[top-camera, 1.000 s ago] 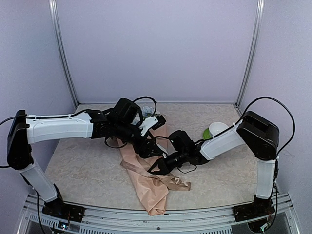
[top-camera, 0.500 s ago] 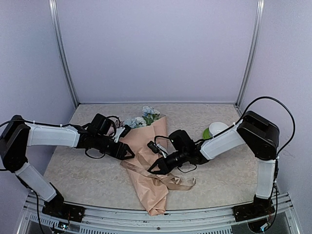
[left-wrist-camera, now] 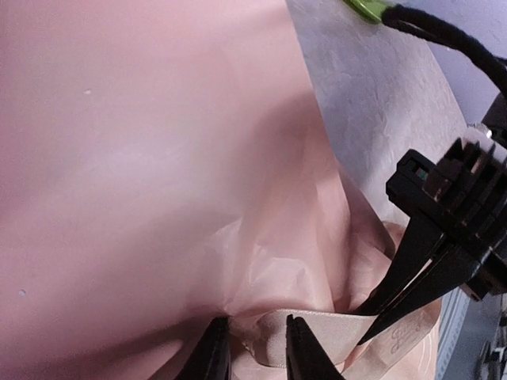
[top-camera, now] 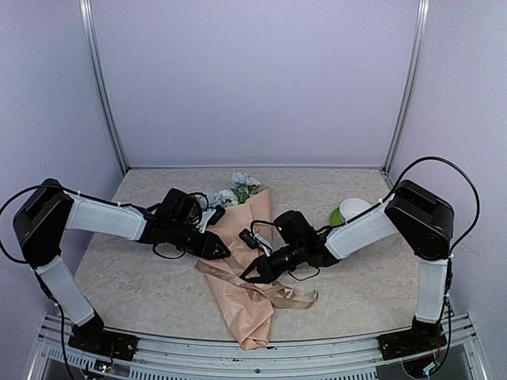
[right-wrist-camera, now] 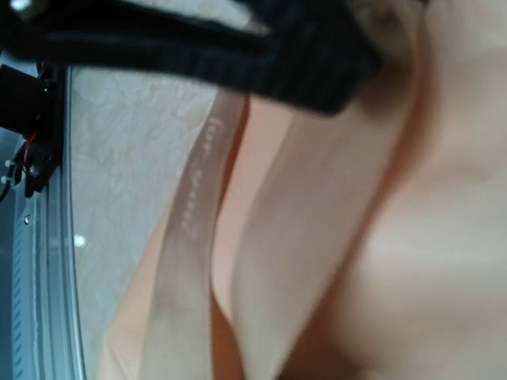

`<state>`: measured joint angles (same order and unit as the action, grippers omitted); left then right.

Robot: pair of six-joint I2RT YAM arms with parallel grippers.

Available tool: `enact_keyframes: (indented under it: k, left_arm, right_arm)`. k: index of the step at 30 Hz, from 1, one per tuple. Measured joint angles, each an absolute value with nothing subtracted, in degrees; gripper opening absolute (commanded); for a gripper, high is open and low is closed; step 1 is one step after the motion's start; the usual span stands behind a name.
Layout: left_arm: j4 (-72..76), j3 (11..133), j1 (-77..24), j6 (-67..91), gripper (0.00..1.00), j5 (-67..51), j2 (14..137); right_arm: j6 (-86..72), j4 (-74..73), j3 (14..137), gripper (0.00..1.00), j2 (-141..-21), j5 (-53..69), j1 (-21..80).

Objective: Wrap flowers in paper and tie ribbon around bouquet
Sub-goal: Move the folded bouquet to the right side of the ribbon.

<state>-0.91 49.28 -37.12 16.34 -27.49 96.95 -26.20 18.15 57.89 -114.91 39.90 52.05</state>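
Note:
The bouquet (top-camera: 240,310) lies on the table, a peach paper (left-wrist-camera: 142,158) cone with its tail toward the near edge. The flowers (top-camera: 240,184) show at its far rim. The beige ribbon (top-camera: 273,294) crosses the cone's lower half, and a folded loop of the ribbon (left-wrist-camera: 333,332) rests against the creased paper. My left gripper (top-camera: 226,253) (left-wrist-camera: 257,356) sits at the cone's left side, jaws narrow but still apart, with the loop's end between them. My right gripper (top-camera: 245,276) (left-wrist-camera: 372,324) comes in from the right, shut on the ribbon. One of its own fingers crosses the top of the right wrist view, where the ribbon (right-wrist-camera: 186,237) and the paper (right-wrist-camera: 444,237) also show.
A white and green item (top-camera: 348,210) stands behind the right arm. The marbled tabletop (top-camera: 135,277) ends at a metal rail (top-camera: 198,352) at the near edge. Wall posts (top-camera: 103,95) stand at the back corners.
The left arm swung off the bouquet to the left, then came back in to the cone's left side, its jaws narrowing. The right gripper stayed put, still shut.

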Motion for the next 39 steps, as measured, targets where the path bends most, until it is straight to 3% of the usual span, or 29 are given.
enact_keyframes:
  k: [2, 6, 10, 17, 23, 32, 39]
  left_arm:
    - [-1.0, 49.5, -37.2, 16.1, 0.02, -27.7, 97.0]
    - [-0.6, 50.1, -38.1, 15.4, 0.00, -28.7, 97.0]
    - [-0.4, 50.2, -38.7, 15.4, 0.00, -28.4, 96.7]
    - [-1.3, 48.8, -36.4, 15.1, 0.00, -21.2, 88.2]
    - [-5.7, 46.1, -35.4, 16.0, 0.00, -13.1, 81.5]
    - [-15.9, 46.1, -33.5, 16.5, 0.00, -1.0, 64.8]
    - [-21.8, 44.8, -33.9, 18.3, 0.00, -3.9, 57.5]
  right_arm:
    - [-26.2, 18.0, 58.1, 0.00, -114.9, 39.9, 52.1]
    - [-26.0, 17.8, 58.4, 0.02, -114.9, 40.0, 52.1]
    - [-25.8, 17.1, 58.6, 0.31, -114.9, 39.9, 51.9]
    - [-28.6, 17.1, 58.7, 0.48, -115.5, 41.1, 50.4]
    - [-31.6, 18.8, 58.7, 0.55, -116.5, 43.1, 49.2]
    - [-33.3, 20.8, 58.3, 0.52, -117.2, 45.1, 48.3]
    - [-33.9, 21.3, 58.3, 0.51, -117.5, 45.5, 48.1]
